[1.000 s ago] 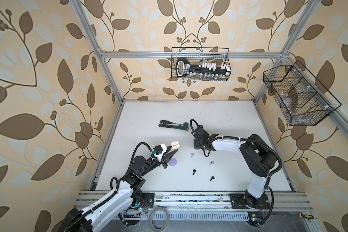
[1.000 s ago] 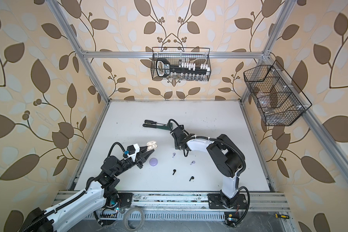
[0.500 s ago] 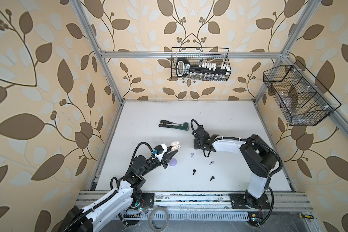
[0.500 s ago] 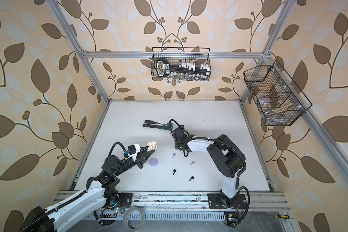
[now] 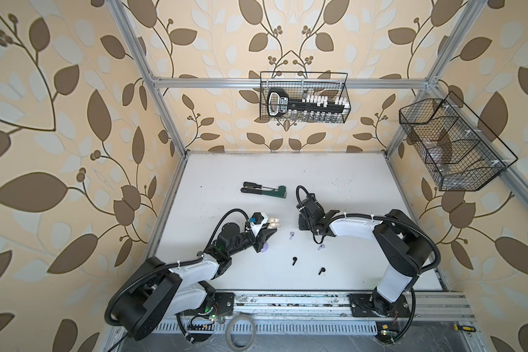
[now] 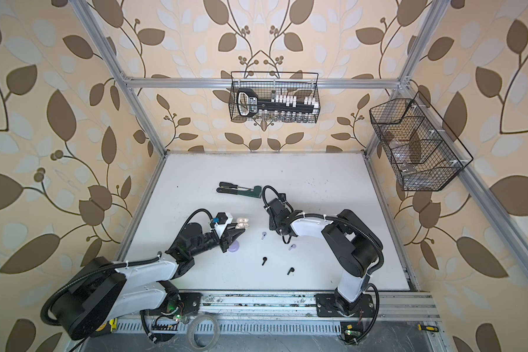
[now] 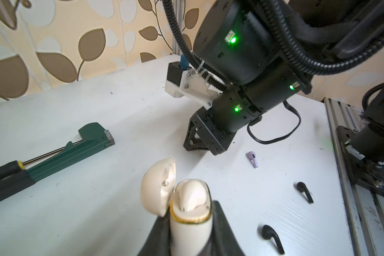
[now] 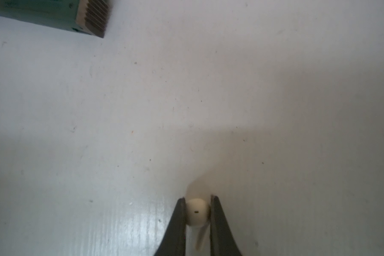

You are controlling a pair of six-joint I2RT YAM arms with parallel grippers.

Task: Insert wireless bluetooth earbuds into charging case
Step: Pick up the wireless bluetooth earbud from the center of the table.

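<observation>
A white bud [image 8: 197,211] is clamped in the right gripper [image 8: 197,198], low over the middle of the bench [image 5: 348,189]. The open case [image 7: 186,237] is gripped by the left gripper [image 7: 189,215], nearer the left edge, its mouth turned toward the bud.

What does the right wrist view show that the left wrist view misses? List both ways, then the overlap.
Right wrist only: a small cream-white plastic earbud pinched in the right gripper. Left wrist only: the open cream charging case in the left gripper, a lilac earbud, two black earbuds. Both: the green metal wrench, white table.
</observation>
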